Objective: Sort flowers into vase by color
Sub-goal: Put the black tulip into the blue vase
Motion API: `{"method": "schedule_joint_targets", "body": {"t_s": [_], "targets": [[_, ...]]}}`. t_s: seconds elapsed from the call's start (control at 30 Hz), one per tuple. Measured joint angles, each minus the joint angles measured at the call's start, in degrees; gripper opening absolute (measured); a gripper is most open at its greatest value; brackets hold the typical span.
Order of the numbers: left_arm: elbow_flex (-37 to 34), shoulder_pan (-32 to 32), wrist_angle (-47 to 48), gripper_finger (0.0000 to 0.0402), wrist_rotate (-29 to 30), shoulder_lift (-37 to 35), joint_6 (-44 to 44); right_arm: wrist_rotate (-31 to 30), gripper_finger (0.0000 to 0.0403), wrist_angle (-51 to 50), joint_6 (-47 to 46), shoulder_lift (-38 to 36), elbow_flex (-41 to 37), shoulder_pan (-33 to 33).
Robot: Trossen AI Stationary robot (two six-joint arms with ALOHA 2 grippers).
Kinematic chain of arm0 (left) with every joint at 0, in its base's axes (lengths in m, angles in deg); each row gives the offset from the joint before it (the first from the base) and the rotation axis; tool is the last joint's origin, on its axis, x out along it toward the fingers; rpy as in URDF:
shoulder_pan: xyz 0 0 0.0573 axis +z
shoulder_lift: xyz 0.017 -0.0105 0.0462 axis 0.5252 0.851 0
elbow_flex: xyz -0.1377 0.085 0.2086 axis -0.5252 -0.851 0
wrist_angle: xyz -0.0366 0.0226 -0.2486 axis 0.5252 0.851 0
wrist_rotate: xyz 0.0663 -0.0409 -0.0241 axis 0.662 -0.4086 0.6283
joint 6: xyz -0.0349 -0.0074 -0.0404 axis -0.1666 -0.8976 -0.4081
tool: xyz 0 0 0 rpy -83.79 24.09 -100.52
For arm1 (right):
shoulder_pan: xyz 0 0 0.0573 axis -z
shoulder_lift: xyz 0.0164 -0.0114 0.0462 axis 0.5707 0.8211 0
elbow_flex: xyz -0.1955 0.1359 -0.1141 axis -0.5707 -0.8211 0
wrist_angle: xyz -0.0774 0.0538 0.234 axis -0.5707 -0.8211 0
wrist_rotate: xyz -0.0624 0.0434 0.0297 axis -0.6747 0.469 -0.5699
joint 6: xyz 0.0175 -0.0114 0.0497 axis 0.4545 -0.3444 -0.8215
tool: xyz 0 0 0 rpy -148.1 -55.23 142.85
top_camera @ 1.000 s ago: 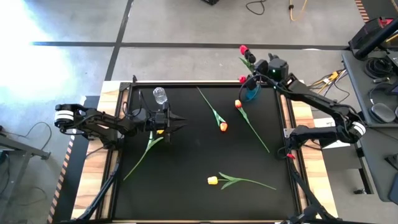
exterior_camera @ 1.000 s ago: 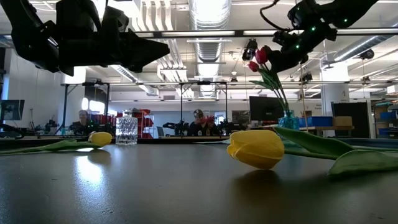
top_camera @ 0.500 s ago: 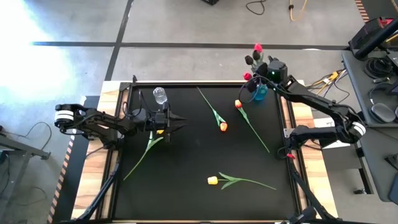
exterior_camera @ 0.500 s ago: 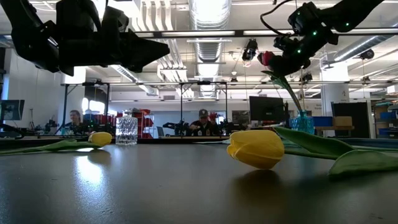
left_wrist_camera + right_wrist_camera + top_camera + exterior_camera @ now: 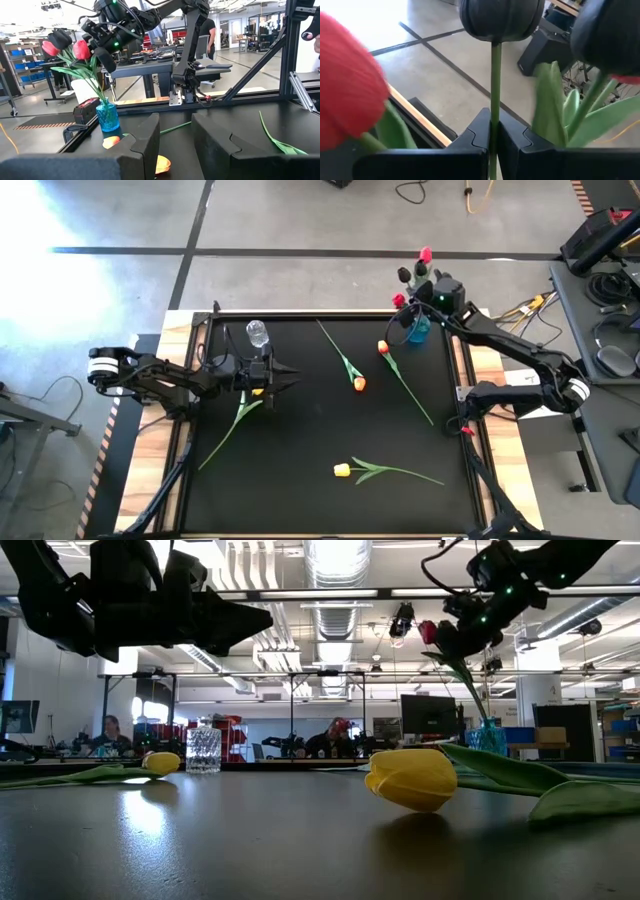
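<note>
A blue vase (image 5: 418,329) stands at the table's far right corner with red tulips (image 5: 81,50) and dark purple ones in it. My right gripper (image 5: 493,137) hovers above it, shut on the stem of a dark purple tulip (image 5: 501,20). My left gripper (image 5: 287,372) hangs open above the table's left side, beside a clear glass vase (image 5: 257,333), and holds nothing. A yellow tulip (image 5: 258,392) lies under it. Two orange tulips (image 5: 359,383) (image 5: 383,347) and another yellow one (image 5: 342,470) lie flat on the black table. My right gripper pinches the dark purple tulip's stem (image 5: 494,112) between its two fingers, a little below the head. The fingers lie across the stem. The stem stands nearly upright with the head above the fingers. Its lower part runs down toward the blue vase (image 5: 490,735).
The table's black surface (image 5: 300,440) lies between the scattered tulips. A wooden border (image 5: 485,370) and the arms' mounts flank it. Beyond the far edge are benches and seated people (image 5: 335,735).
My right gripper has carried the dark purple tulip toward the table's right edge. The flower heads have swung the same way and now stand more upright. The blue vase has shifted a little to the right with them.
</note>
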Motion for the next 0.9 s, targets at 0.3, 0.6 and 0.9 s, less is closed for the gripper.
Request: {"method": "schedule_joint_targets", "body": {"t_s": [0.3,0.6,0.9], "targets": [[0.0,0.0,0.2,0.01,0.0,0.0,0.0,-2.5,0.0012,-0.8,0.0,0.0,-1.0,0.0],[0.0,0.0,0.2,0.01,0.0,0.0,0.0,-3.0,0.0013,-3.2,-1.1,-0.1,-1.4,0.0],[0.0,0.0,0.2,0.01,0.0,0.0,0.0,-3.2,0.0013,-6.4,-1.5,-0.4,-1.4,0.0]]}}
